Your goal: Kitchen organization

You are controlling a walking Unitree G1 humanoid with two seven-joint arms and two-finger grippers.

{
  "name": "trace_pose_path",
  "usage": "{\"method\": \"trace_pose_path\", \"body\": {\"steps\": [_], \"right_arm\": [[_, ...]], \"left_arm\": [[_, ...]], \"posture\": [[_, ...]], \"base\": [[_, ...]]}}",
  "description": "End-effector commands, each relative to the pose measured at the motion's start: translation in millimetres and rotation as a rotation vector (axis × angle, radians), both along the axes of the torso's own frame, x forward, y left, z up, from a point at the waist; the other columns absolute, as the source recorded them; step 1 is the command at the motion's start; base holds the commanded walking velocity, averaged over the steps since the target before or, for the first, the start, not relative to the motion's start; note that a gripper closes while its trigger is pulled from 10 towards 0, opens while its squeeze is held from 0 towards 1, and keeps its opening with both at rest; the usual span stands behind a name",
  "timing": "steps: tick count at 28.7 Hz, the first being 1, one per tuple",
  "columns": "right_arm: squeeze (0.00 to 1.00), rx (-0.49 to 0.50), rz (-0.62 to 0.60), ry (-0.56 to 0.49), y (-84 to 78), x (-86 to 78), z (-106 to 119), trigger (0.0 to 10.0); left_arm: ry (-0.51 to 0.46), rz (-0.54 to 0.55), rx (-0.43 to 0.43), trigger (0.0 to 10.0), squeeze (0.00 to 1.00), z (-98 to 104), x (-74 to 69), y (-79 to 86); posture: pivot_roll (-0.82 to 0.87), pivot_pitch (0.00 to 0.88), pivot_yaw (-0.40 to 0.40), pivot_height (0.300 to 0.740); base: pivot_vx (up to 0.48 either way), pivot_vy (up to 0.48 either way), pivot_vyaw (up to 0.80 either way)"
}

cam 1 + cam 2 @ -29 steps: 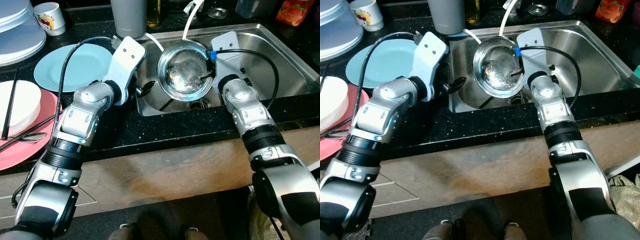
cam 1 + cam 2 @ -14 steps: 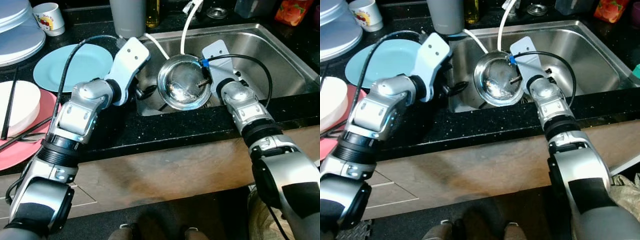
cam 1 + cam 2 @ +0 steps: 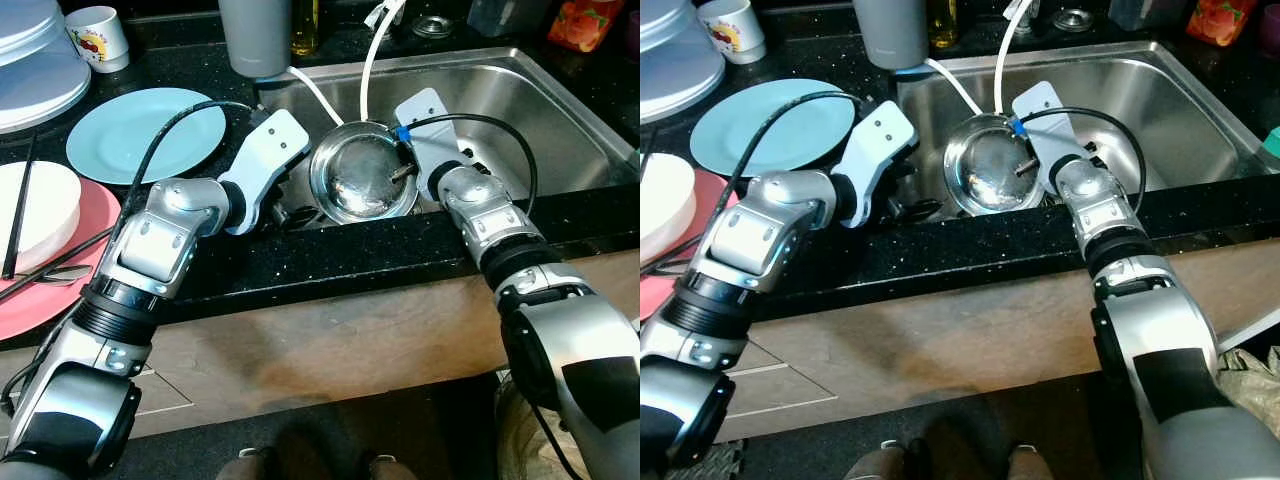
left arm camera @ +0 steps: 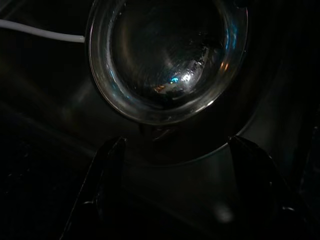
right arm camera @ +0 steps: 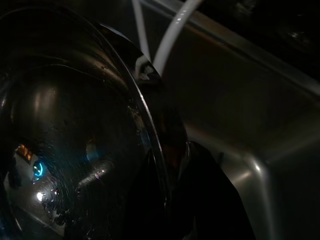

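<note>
A shiny steel bowl (image 3: 360, 187) sits low in the sink (image 3: 525, 110), near its front left corner. My right gripper (image 3: 404, 171) is shut on the bowl's right rim; in the right wrist view its fingers (image 5: 200, 200) pinch the rim of the bowl (image 5: 75, 150), one inside and one outside. My left gripper (image 3: 296, 211) reaches into the sink just left of the bowl and stands open. In the left wrist view the left gripper (image 4: 177, 175) has nothing between its fingers, and the bowl (image 4: 167, 55) lies just beyond the tips.
A white hose (image 3: 368, 55) drops into the sink behind the bowl. On the black counter at left lie a light blue plate (image 3: 145, 135), a white bowl (image 3: 35, 215) on a pink plate (image 3: 70, 290) with chopsticks, stacked plates (image 3: 35, 70), a mug (image 3: 98, 35) and a grey canister (image 3: 255, 35).
My right gripper has brought the bowl down and to the left, deeper into the sink. My left gripper has dipped lower beside the bowl.
</note>
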State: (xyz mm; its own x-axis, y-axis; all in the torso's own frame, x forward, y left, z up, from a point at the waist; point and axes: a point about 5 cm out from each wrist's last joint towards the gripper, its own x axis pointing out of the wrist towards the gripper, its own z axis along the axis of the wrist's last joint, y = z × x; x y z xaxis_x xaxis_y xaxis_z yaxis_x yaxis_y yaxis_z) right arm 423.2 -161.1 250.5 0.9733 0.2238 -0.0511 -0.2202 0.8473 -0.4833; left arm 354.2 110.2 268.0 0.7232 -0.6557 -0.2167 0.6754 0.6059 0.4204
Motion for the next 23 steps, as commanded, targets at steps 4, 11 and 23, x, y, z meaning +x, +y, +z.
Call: {"method": "trace_pose_path", "body": {"steps": [4,11,23], "right_arm": [[0.04,-0.009,0.049,-0.006,7.9,0.4,3.1,10.0],[0.89,-0.01,0.053,0.004,7.3,0.5,2.0,10.0],[0.51,0.005,0.039,-0.013,4.8,0.7,4.7,10.0]], "left_arm": [[0.012,0.012,0.023,10.0,0.0,-3.9,-1.0,3.4],[0.005,0.021,0.02,10.0,0.0,-3.4,-0.1,2.9],[-0.021,0.08,0.005,10.0,0.0,-1.2,3.7,5.9]], "posture": [[0.02,0.204,0.01,0.74],[0.02,0.206,0.009,0.74],[0.02,0.206,0.012,0.74]], "base": [[0.0,0.0,0.0],[0.0,0.0,0.0],[0.0,0.0,0.0]]}}
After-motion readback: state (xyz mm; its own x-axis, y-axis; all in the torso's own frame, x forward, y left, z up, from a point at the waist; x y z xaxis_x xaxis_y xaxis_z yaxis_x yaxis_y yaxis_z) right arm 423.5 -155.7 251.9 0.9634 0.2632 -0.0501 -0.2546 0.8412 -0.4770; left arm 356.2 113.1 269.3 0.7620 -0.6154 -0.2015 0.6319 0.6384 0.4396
